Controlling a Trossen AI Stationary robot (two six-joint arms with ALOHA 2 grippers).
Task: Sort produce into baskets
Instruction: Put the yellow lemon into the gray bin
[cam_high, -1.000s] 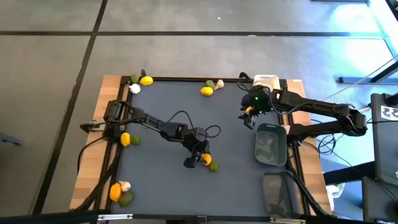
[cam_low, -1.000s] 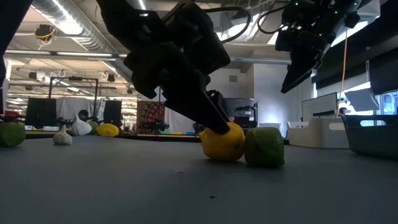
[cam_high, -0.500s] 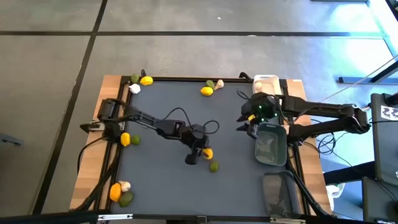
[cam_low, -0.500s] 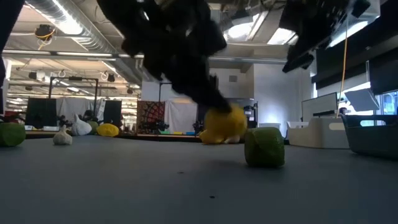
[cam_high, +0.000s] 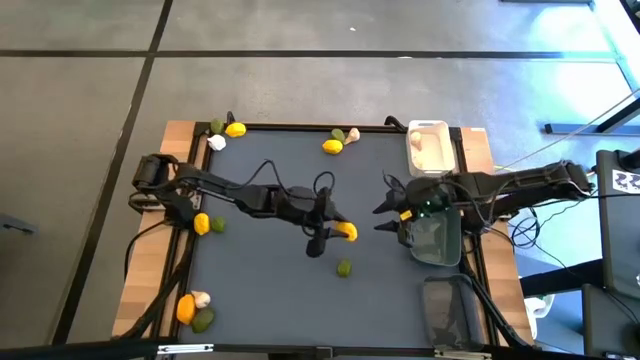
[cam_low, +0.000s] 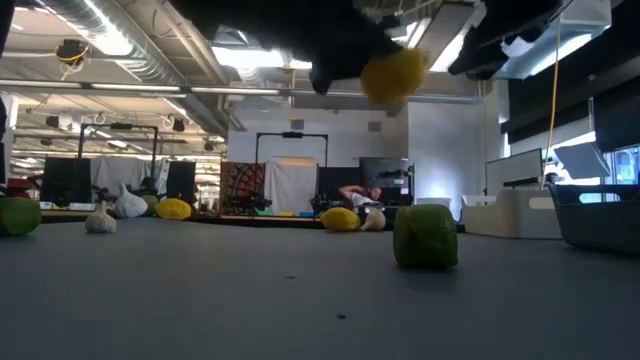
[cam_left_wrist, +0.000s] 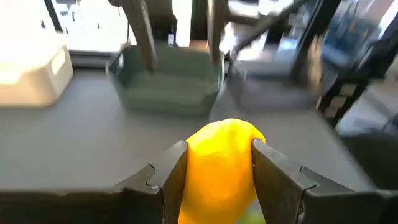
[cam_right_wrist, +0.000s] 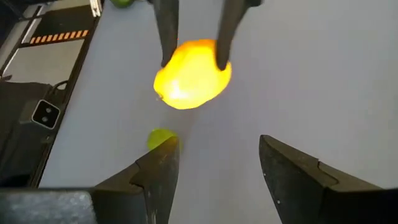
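Jaws of the left gripper (cam_high: 336, 232) are closed on a lemon (cam_high: 346, 231), one finger (cam_left_wrist: 165, 177) pressed against each flank of the fruit. Jaws of the right gripper (cam_high: 390, 213) stand apart with nothing between them.

The left arm reaches from its base at the table's left edge across to mid-table, its links nearly level and its wrist pointing toward the right side. The low view shows the lemon carried well above the mat, clear of the surface. The right arm extends from the right edge toward the centre, its gripper beside the near-centre rim of the dark basket (cam_high: 437, 235) and facing the left gripper; the two grippers are near each other but apart.

The lemon's long axis lies roughly along the line between the two arms, with one end projecting past the fingertips toward the right gripper. It is bright yellow-orange, oval and smooth, with a glossy highlight in the right wrist view.

A lime (cam_high: 344, 268) rests on the mat just toward the front of the held lemon, dull green and rounded. The white basket (cam_high: 428, 146) sits at the far right corner with pale pieces inside; the translucent basket (cam_high: 448, 305) sits at the near right. More produce lies along the far edge, at the left edge and at the near left corner.
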